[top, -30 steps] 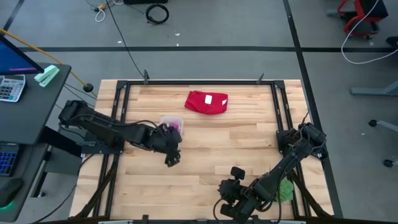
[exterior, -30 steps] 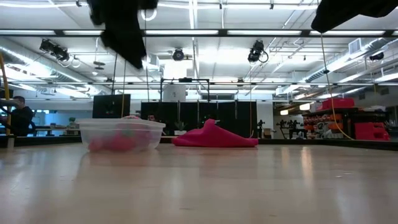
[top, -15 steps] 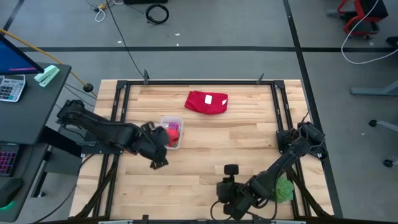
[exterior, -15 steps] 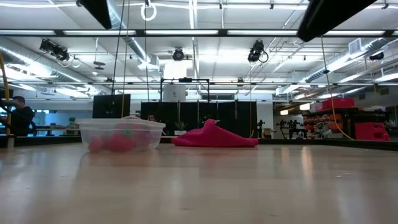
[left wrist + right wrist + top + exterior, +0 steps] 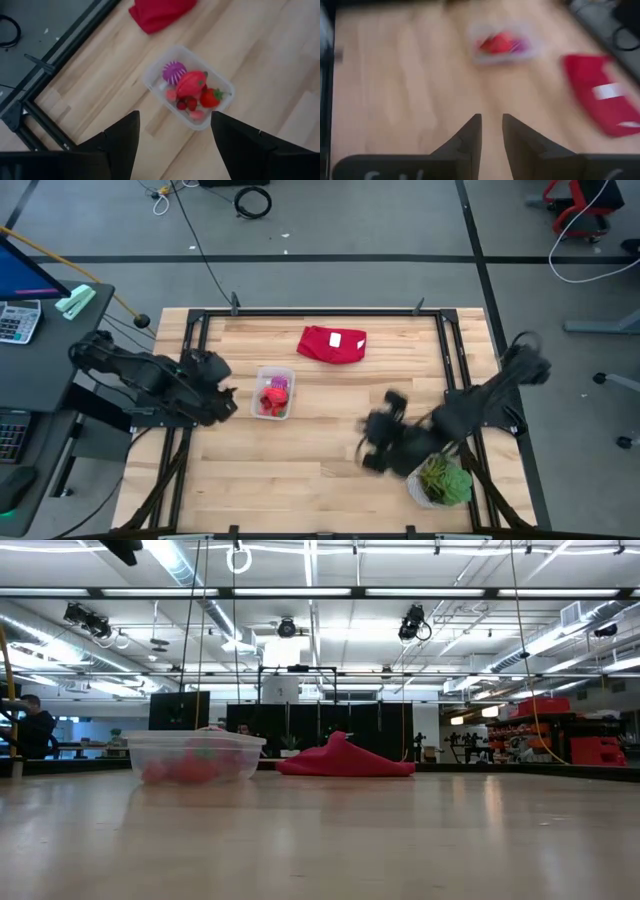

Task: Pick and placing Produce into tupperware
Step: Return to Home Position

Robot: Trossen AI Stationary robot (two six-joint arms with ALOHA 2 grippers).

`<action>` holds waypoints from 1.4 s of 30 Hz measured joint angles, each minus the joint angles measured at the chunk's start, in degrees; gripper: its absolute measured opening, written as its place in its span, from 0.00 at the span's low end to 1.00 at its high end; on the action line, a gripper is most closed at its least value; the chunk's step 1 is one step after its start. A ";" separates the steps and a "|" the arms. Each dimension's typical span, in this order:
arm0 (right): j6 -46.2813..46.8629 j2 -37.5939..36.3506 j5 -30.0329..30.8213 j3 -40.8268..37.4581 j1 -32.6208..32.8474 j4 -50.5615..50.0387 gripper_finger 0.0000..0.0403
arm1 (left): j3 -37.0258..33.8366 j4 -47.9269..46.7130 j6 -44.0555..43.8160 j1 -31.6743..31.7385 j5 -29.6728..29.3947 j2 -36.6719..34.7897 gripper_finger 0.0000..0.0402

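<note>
The clear tupperware [image 5: 274,392] stands on the table's left half. It holds the produce [image 5: 192,90]: a purple piece, a larger red oval piece, a strawberry and small red and pink bits. In the low view the tupperware [image 5: 195,758] shows red through its wall. My left gripper [image 5: 222,402] hangs open just left of the tub and touches nothing; its wrist view looks down on the tub between the left gripper's fingers [image 5: 175,145]. My right gripper [image 5: 376,442] is raised over the table's right half, blurred. In its wrist view the right gripper [image 5: 491,125] is slightly open, holding nothing.
A folded red cloth with a white label [image 5: 332,344] lies near the far edge, also in the low view [image 5: 345,758]. A green plant in a white pot [image 5: 440,480] stands at the near right corner, beside the right arm. Bare wood lies mid-table.
My left gripper has drawn back from above the tupperware toward the table's left edge and risen almost out of the low view, uncovering the tub. My right gripper has swung quickly from the near edge toward the far edge, uncovering the potted plant.
</note>
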 joint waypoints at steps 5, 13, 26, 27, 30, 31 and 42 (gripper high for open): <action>-3.24 -12.27 0.70 -0.03 -1.11 -1.06 0.21 | 0.00 -0.27 -0.80 -3.00 -2.27 -4.98 0.63; -1.04 -28.85 5.18 -11.67 4.25 -2.70 0.21 | 0.00 -0.44 -2.09 -10.47 -7.16 -17.56 0.61; -19.80 -50.88 -8.54 -57.06 6.11 55.24 0.21 | -35.60 42.98 12.35 -21.87 -13.97 -42.62 0.61; -23.79 -51.45 -12.36 -59.15 5.38 60.37 0.21 | -39.23 48.86 15.57 -22.36 -13.75 -44.04 0.60; -31.47 -53.32 -21.38 -63.45 1.57 68.53 0.21 | -48.13 64.51 26.30 -23.25 -12.00 -48.26 0.60; -32.29 -54.25 -22.75 -64.16 -0.25 68.90 0.21 | -50.32 68.85 29.43 -23.21 -11.96 -49.65 0.59; -29.16 -60.13 -37.01 -64.73 -21.25 60.36 0.21 | -55.39 75.09 46.33 -21.58 -5.64 -67.11 0.58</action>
